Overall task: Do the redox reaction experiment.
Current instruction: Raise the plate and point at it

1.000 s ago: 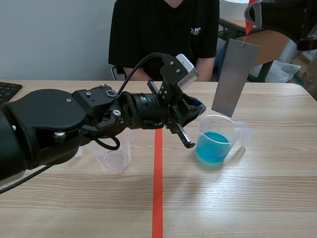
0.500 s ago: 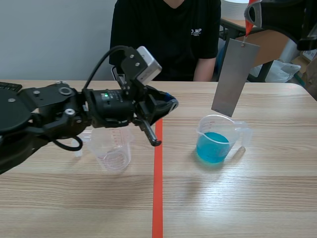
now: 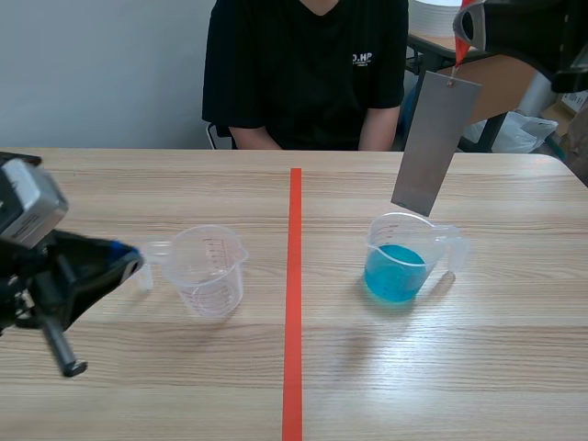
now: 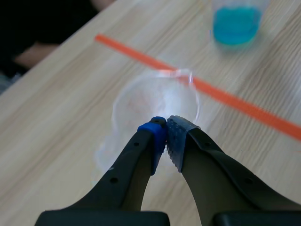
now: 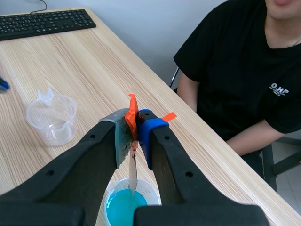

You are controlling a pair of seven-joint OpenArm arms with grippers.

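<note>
A grey metal sheet hangs from an orange tag, on which my right gripper is shut, high at the back right. The sheet's lower edge is just above the rim of a clear cup of blue liquid. From the right wrist view the sheet shows edge-on over that cup. An empty clear measuring cup stands left of the tape line. My left gripper hovers low at the far left, shut on nothing. Its fingertips point at the empty cup just ahead.
A person in a black shirt sits across the table. A black keyboard lies at the far left edge. The orange tape line runs down the table's middle between the two cups.
My left arm has drawn back from beside the blue cup, across the tape line, to the far left past the empty cup. The right arm and sheet have not moved.
</note>
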